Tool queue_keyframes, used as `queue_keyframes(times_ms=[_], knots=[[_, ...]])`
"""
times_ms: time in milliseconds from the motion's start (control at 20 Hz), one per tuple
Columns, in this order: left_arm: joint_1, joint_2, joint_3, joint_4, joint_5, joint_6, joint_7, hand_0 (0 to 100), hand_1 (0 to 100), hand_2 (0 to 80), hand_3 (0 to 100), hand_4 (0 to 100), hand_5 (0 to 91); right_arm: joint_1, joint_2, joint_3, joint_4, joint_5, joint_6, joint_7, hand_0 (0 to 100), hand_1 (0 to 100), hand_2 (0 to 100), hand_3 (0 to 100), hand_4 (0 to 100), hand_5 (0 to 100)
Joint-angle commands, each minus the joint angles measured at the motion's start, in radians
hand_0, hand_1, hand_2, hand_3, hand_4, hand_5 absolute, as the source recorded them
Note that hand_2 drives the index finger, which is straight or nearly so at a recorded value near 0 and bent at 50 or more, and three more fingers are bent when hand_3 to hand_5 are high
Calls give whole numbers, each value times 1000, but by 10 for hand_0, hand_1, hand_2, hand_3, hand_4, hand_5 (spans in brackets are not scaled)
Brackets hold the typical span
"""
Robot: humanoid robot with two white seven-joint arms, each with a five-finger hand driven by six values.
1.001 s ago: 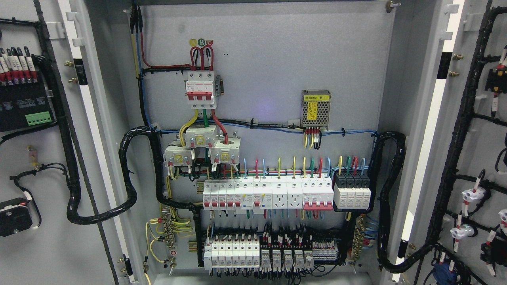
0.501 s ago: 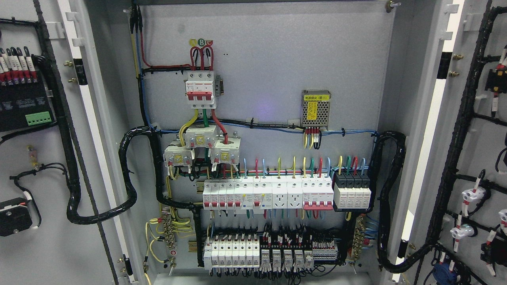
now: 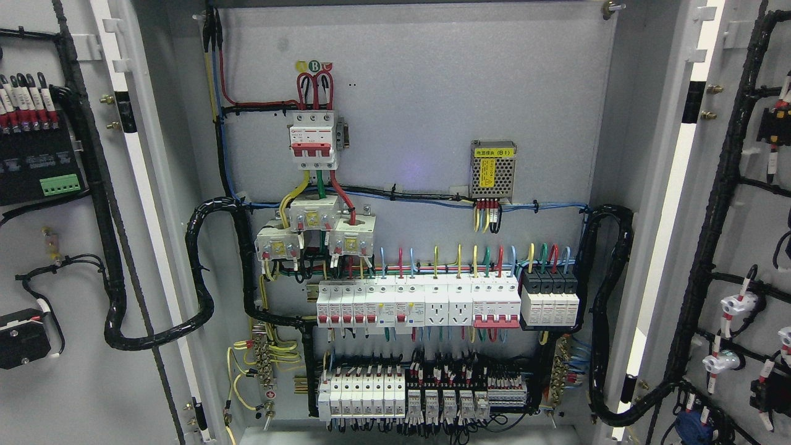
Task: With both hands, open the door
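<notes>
Both doors of the electrical cabinet stand swung wide. The left door fills the picture's left edge, its inner face carrying a black module and cable looms. At the right edge hangs the right door, also showing its wired inner face. Between them lies the cabinet's grey back panel, fully exposed. Neither of my hands nor any arm shows in the head view.
On the panel sit a red-lever main breaker, a small metal power supply, rows of white breakers and relays. Thick black cable bundles loop from the panel to each door.
</notes>
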Motion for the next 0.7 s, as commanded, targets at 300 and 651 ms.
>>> queue_keyframes(times_ms=[300,651], knots=[[2,-86,147,133,-41,71,17,0,0,0,0,43,0,-74,60,4,255,170,156,-55,0,0,0,0,0,0],[25,-86,211,134,-81,70,35,0,0,0,0,43,0,-100,73,-4,282,196,229,-124,0,0,0,0,0,0]])
